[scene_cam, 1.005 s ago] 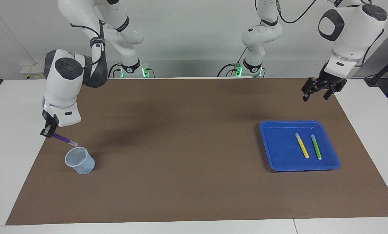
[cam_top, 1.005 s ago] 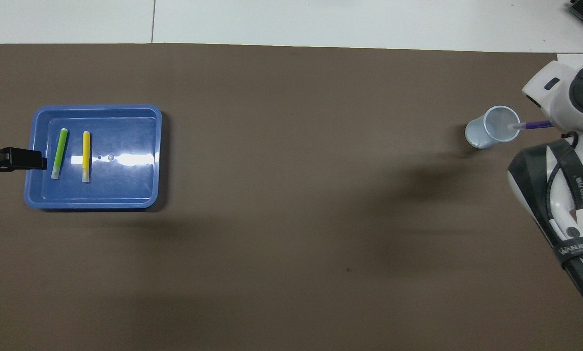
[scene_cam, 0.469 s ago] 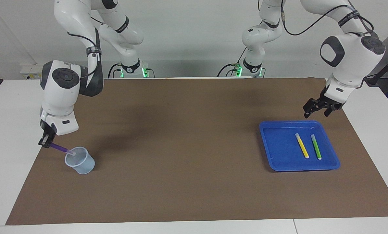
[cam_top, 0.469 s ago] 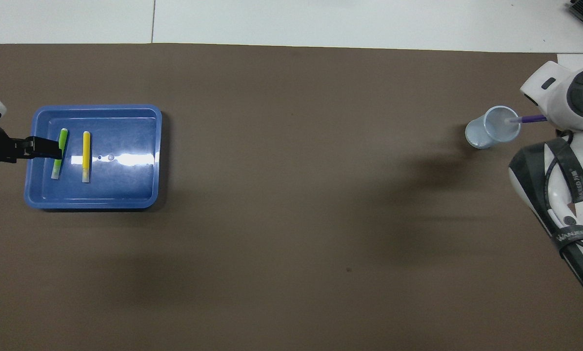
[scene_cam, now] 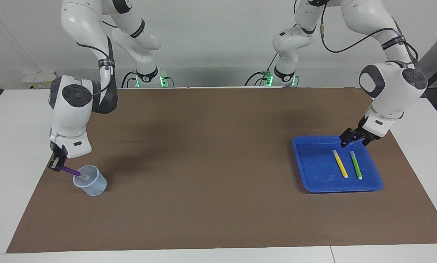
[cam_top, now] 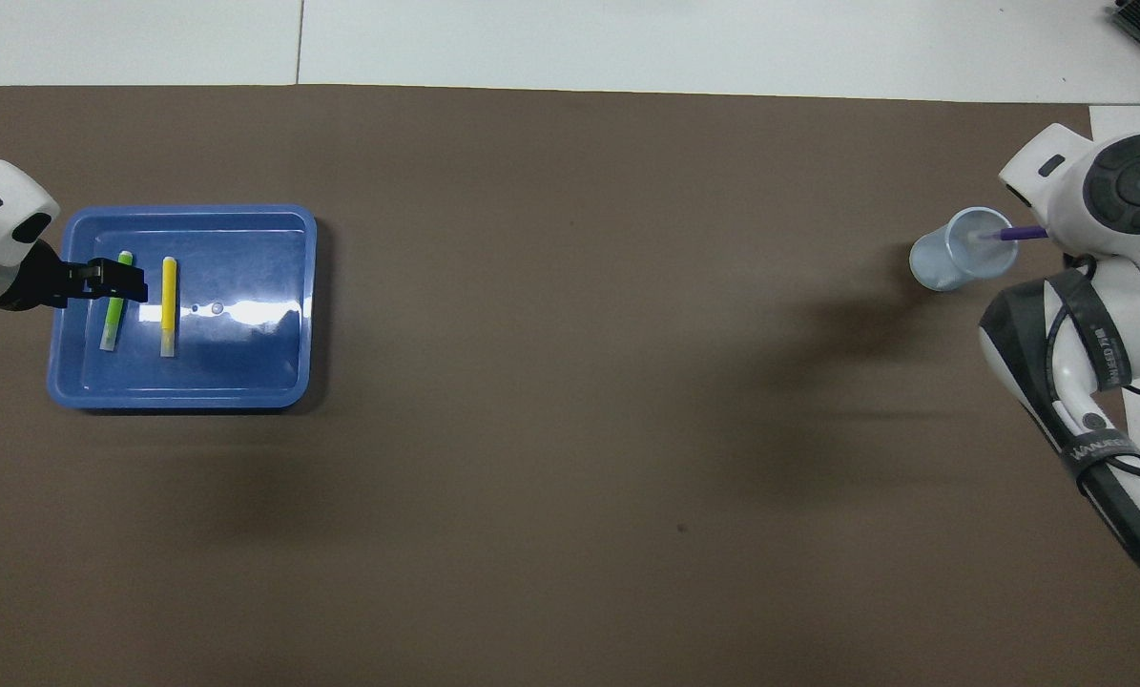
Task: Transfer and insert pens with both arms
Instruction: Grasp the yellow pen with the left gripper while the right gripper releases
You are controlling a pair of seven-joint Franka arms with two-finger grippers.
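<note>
A: Where is the right end effector (scene_cam: 57, 166) sitting, and what is it gripping?

B: At the lower left of the facing frame, it is clamping the purple pen (scene_cam: 70, 170) by its back end. The pen is slanting down, its pale tip poking inside the rim of the clear cup (scene_cam: 90, 180). In the overhead frame the same pen (cam_top: 1018, 232) is showing at the right edge, crossing the cup's (cam_top: 951, 260) rim.

A: And the left end effector (scene_cam: 353, 140)?

B: It is hanging at the right of the facing frame, fingers spread apart, over the green pen's side of the blue tray (scene_cam: 313, 175). The yellow pen (scene_cam: 340, 164) and green pen (scene_cam: 356, 165) are lying side by side in the tray, just below it in the frame.

A: Is the overhead frame adding anything?

B: There the end effector (cam_top: 116, 280) is covering part of the green pen (cam_top: 114, 315); the facing frame is showing it raised above the tray, on the brown-covered tabletop (scene_cam: 203, 164).
</note>
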